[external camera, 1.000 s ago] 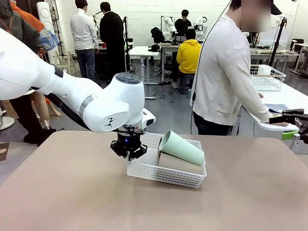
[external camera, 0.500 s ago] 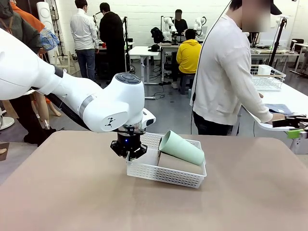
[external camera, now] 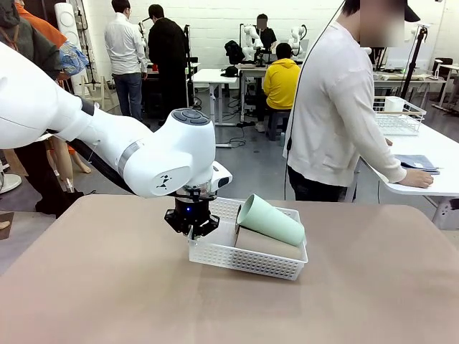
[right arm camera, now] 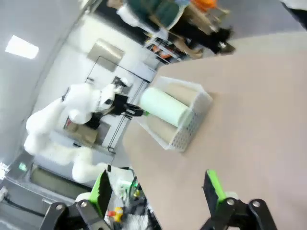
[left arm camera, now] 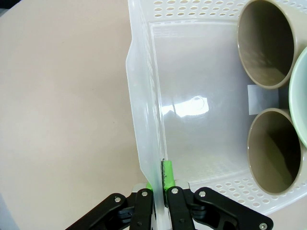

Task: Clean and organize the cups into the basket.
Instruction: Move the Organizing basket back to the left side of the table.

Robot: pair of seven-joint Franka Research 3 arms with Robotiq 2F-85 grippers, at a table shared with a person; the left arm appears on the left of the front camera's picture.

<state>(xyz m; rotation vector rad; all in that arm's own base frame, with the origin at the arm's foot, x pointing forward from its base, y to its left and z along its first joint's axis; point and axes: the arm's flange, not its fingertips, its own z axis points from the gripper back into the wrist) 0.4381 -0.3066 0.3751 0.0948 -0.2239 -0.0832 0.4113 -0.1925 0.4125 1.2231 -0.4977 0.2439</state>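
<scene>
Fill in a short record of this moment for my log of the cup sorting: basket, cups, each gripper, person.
basket: white, on the brown table, sitting flat
cups: mint cup lying on two brown cups, all in the basket
left gripper: shut on the basket wall
right gripper: open, holding nothing, above the table
person: far side, turned to another table

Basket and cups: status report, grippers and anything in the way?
Left gripper shut on basket wall. Right gripper open, empty. Mint cup lying atop two brown cups in basket. Nothing obstructing.
</scene>
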